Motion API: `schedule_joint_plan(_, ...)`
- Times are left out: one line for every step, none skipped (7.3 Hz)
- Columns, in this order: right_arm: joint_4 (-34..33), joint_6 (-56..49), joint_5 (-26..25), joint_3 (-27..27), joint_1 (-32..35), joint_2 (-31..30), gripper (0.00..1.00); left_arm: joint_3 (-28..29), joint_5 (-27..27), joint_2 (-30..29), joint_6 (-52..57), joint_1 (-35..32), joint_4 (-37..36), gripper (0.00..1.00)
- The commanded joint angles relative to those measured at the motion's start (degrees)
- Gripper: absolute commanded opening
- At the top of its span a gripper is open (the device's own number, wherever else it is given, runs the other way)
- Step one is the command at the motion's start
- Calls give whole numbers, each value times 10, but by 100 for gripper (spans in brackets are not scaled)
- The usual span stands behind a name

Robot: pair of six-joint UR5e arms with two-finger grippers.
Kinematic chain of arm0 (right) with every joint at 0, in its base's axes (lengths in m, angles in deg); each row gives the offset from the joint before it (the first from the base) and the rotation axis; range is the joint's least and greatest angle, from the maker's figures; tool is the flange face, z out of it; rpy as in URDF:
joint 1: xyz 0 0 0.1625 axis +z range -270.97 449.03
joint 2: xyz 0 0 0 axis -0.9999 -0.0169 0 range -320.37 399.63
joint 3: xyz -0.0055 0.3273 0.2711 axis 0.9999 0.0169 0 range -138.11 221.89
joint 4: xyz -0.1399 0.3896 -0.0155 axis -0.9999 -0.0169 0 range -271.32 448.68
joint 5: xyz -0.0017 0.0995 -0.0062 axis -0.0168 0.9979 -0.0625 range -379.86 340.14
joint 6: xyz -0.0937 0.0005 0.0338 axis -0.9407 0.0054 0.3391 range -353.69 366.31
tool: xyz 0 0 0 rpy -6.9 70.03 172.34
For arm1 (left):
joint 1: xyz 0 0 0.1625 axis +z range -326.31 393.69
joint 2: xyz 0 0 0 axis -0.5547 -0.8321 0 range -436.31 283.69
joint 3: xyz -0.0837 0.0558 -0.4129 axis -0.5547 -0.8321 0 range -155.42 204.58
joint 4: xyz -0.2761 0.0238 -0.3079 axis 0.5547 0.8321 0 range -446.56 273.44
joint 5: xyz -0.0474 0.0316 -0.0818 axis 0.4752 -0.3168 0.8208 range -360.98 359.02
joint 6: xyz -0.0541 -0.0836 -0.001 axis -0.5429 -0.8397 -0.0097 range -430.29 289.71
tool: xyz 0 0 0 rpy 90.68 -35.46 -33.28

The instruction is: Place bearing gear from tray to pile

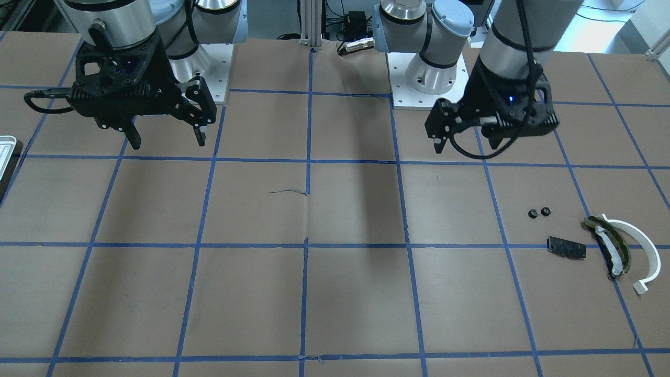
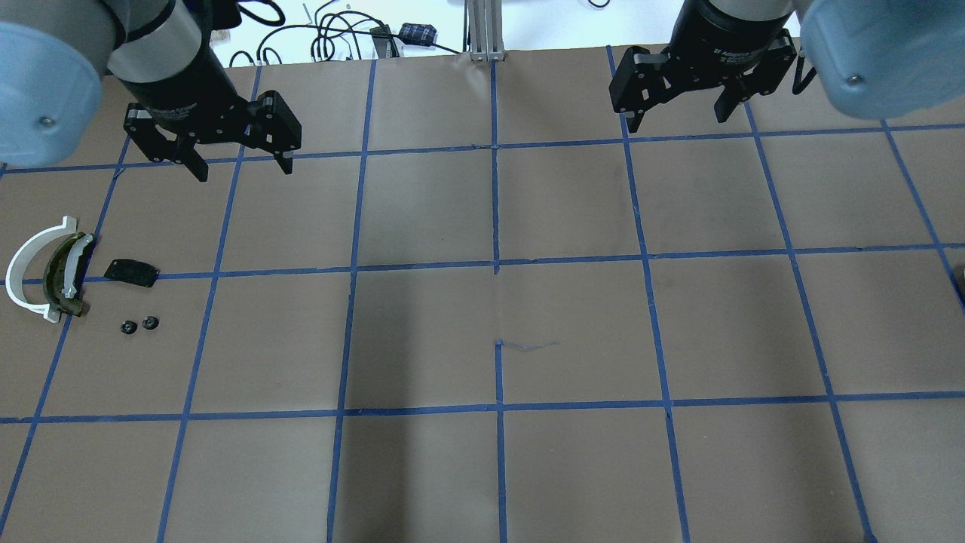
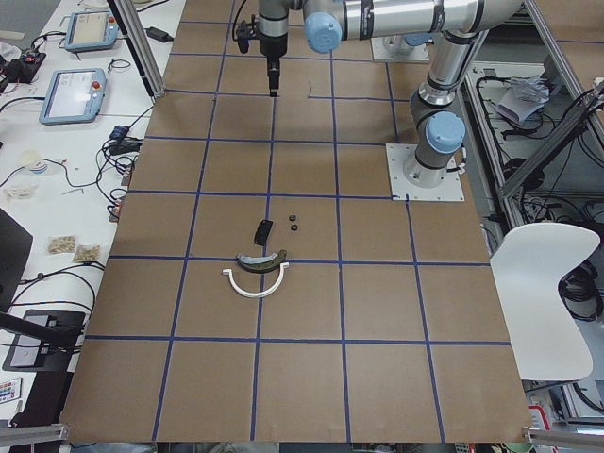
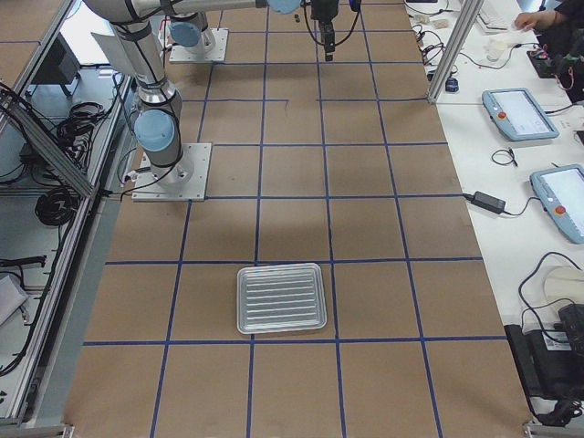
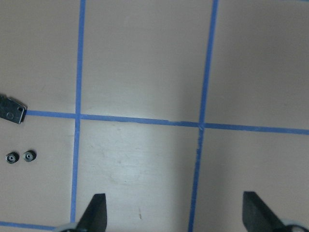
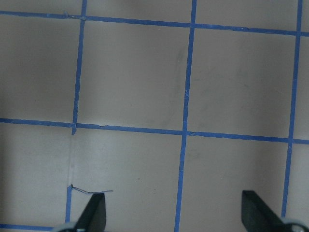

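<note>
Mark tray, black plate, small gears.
tray (image 4: 281, 298), exterior right view, ribbed floor centre.
black plate (image 1: 566, 247), front-facing view, plate centre.
small gears (image 1: 533, 213), front-facing view, left gear of pair.

We get bright, even light from above on the brown table (image 2: 573, 467), and broad soft shadows band across it in the overhead and front views. The left wrist view washes out pale at centre, the left gripper (image 5: 174, 205) soft at the bottom edge. The right wrist view runs dimmer, greyer.
</note>
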Motion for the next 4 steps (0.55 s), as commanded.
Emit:
schedule_joint_plan(0, 0, -1, 2, 0, 0, 100, 23, 3, 26, 2, 12, 45, 100)
schedule_joint_plan(4, 0, -2, 4, 0, 0, 100, 22, 8, 27, 26, 46, 40, 100)
schedule_joint_plan(2, 0, -2, 6, 0, 0, 100, 19, 8, 27, 42, 58, 23, 100)
schedule_joint_plan(4, 0, -2, 11, 0, 1, 100, 12, 7, 27, 36, 55, 20, 100)
